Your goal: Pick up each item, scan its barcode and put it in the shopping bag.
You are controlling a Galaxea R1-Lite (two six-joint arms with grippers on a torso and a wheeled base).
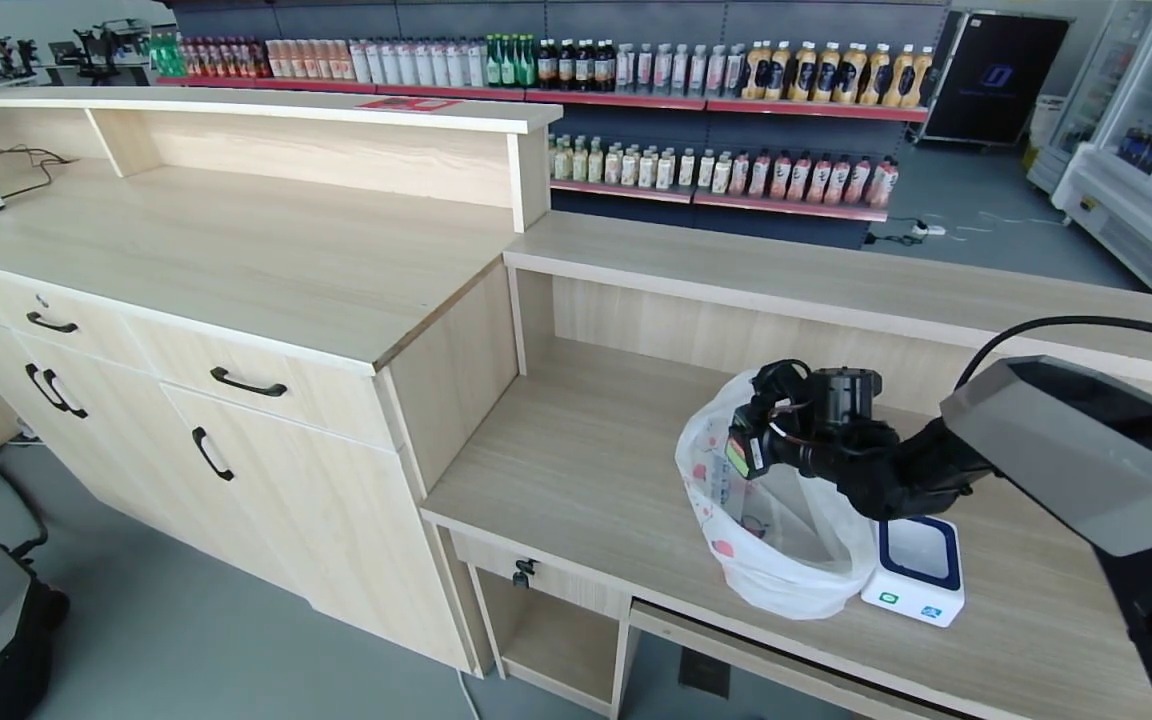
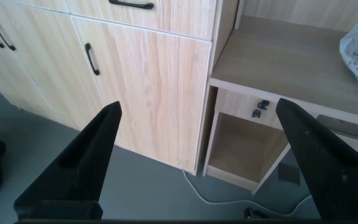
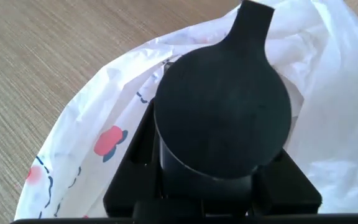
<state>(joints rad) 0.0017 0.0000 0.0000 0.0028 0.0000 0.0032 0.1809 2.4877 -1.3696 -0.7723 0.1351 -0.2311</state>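
Note:
My right gripper [image 1: 771,440] hangs over the open mouth of the white shopping bag [image 1: 771,560] on the low counter. It is shut on a black round container [image 3: 222,112], which covers most of the bag's opening in the right wrist view. The bag [image 3: 98,124] is thin plastic with red and blue prints. A white scanner [image 1: 916,572] with a blue-rimmed window stands right beside the bag. My left gripper [image 2: 199,106] is open and holds nothing, high above the floor in front of the cabinet doors.
The low wooden counter [image 1: 586,450] has a raised back ledge and an open cubby [image 2: 241,146] below it. A taller counter with drawers and black handles [image 1: 248,384] stands to the left. Shelves of bottles [image 1: 716,70] line the back wall.

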